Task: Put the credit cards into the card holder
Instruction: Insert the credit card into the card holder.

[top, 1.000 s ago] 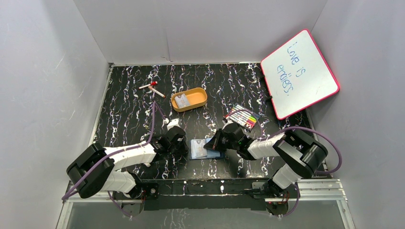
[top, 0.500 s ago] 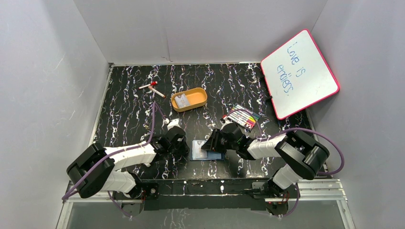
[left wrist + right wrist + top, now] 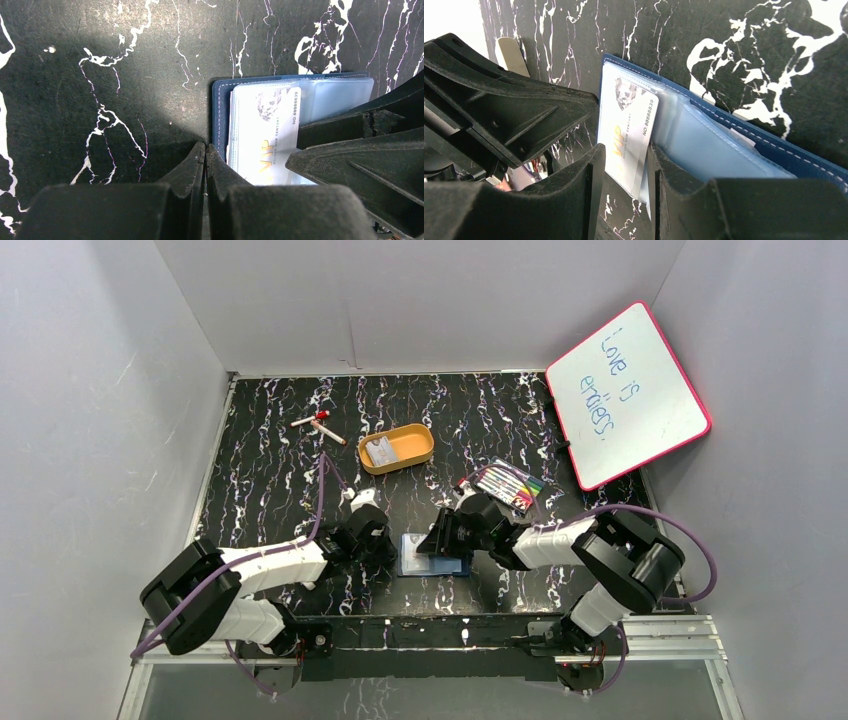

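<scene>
The card holder lies open on the table between the arms, navy with pale blue slots. A white credit card with gold print rests on its left half, and the card's near end pokes past the holder's edge. My right gripper is open, one finger on each side of that near end. My left gripper is shut on nothing, its tips at the holder's left edge. Another pale credit card lies in the orange tray.
A striped pack of markers lies just behind the right gripper. Two pens lie at the back left. A pink-framed whiteboard leans at the back right. Grey walls enclose the table.
The right gripper has opened and let go of the white card, which now rests on the card holder. That gripper has shifted a little to the left. The left arm has not moved.
</scene>
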